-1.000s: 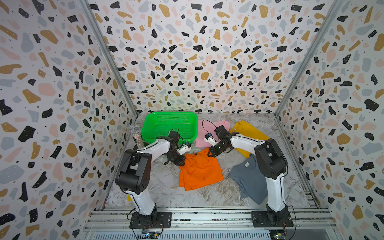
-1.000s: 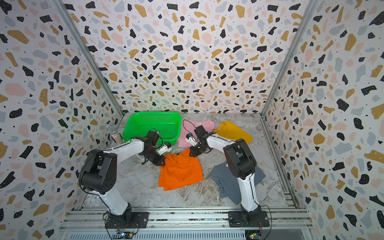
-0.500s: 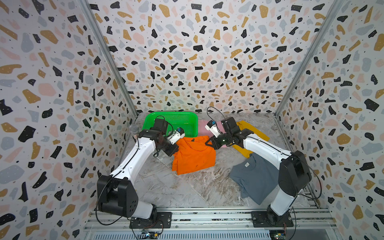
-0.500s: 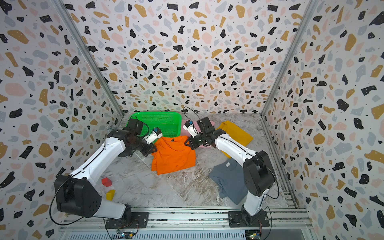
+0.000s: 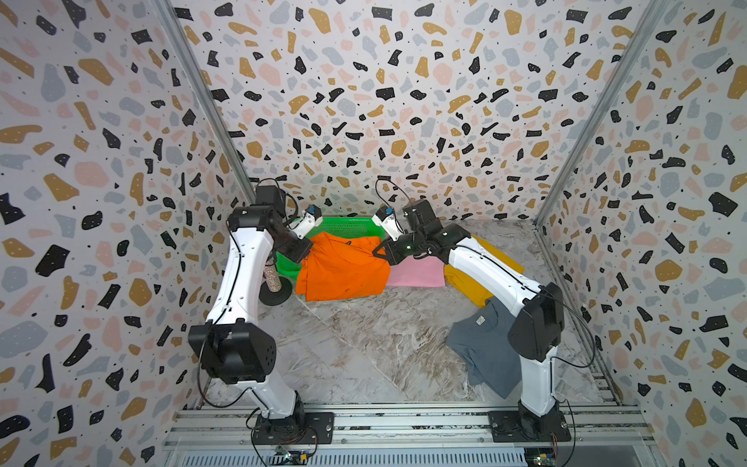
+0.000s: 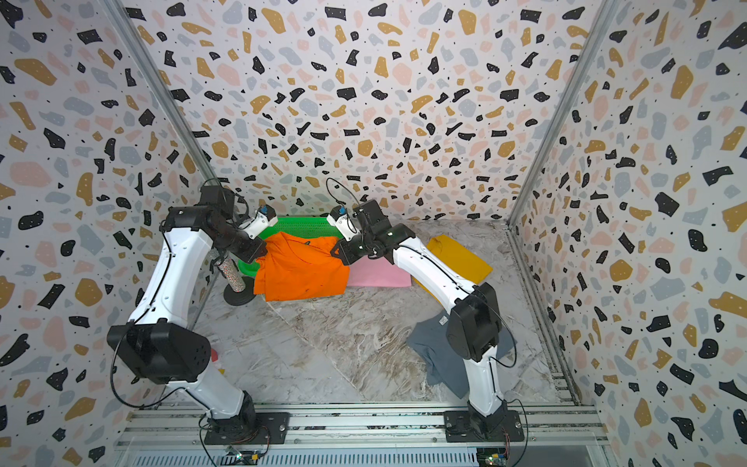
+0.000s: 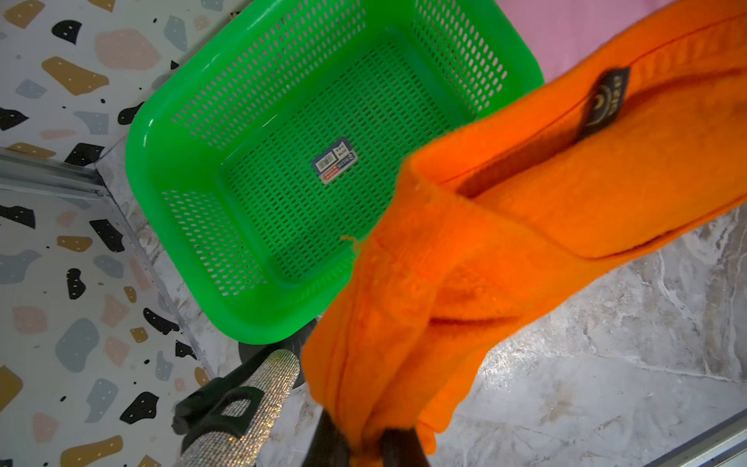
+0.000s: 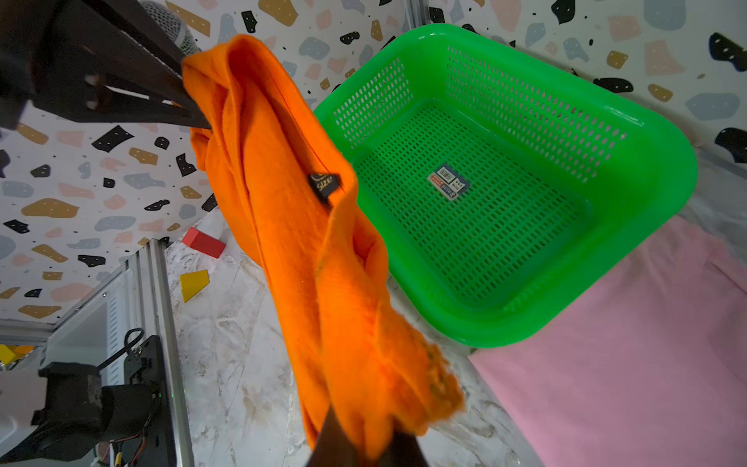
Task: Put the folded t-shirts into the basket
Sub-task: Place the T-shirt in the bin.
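Four t-shirts show, all outside the basket (image 5: pixel 352 225) (image 6: pixel 312 226). The orange t-shirt (image 5: pixel 343 267) (image 6: pixel 301 269) is off the tabletop (image 5: pixel 364 343), strung by its top corners between the two grippers. It hangs in front of the basket's near rim and hides it in both top views. Whether its lower hem touches the tabletop cannot be told. Its dark neck label (image 7: pixel 604 101) faces the left wrist camera.

The left gripper (image 5: pixel 302 251) (image 7: pixel 364 444) is clamped tight on one bunched corner of the orange t-shirt. The right gripper (image 5: pixel 380 252) (image 8: pixel 364 444) is clamped just as tight on the other.

The basket sits in the far left corner of the tabletop, with a small sticker (image 7: pixel 334 159) on its mesh floor. The pink t-shirt (image 5: pixel 416 271) lies flat just beside the basket along the far edge. The mustard t-shirt (image 6: pixel 456 254) lies beyond it toward the far right corner, partly under the right arm. The grey t-shirt (image 5: pixel 481 347) lies near the right edge, closer to the front.

A glittery cylinder (image 5: pixel 273 279) on a black base stands at the left edge, just beside the basket. A red block (image 8: pixel 202 242) and a yellow block (image 8: pixel 194 285) lie on the tabletop near the left arm's base.
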Robot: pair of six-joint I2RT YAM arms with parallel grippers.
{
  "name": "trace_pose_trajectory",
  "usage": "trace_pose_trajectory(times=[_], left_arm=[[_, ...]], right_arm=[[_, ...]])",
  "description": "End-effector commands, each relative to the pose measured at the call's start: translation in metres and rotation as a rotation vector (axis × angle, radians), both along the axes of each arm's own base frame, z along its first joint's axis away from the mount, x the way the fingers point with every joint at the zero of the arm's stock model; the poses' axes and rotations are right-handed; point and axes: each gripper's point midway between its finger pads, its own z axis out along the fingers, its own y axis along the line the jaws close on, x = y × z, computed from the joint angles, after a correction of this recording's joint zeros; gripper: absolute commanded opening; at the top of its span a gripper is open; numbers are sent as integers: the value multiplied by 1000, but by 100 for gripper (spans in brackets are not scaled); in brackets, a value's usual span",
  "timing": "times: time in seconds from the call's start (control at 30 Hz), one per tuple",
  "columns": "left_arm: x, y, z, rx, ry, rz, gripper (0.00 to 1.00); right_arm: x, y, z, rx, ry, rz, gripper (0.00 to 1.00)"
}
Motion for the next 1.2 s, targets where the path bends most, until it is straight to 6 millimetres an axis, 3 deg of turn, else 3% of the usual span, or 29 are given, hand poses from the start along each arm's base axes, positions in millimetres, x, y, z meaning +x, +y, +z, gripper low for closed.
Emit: trace_pose_trajectory(times=[0.0, 0.27, 0.6, 0.67, 0.73, 0.9, 1.17], left_arm=[[12, 24, 10, 76, -33, 47, 0], [57, 49, -5, 110, -77, 130, 0], [112, 62, -27, 105, -165, 209, 0], [119, 61, -32, 90, -179, 213, 0], [126, 61, -37, 76, -185, 227, 0], [141, 61, -49, 44, -214, 258, 0], [154, 61, -70, 19, -219, 280, 0]], right_arm=[[10, 3, 10, -35, -43, 23, 0], [58, 33, 1, -42, -177, 50, 0], [119, 44, -13, 16, -321, -43, 0], [129, 43, -15, 23, -352, -58, 0], [140, 44, -31, 18, -358, -69, 0], [158, 42, -39, 21, -417, -99, 0], [176, 44, -55, 7, -502, -112, 0]])
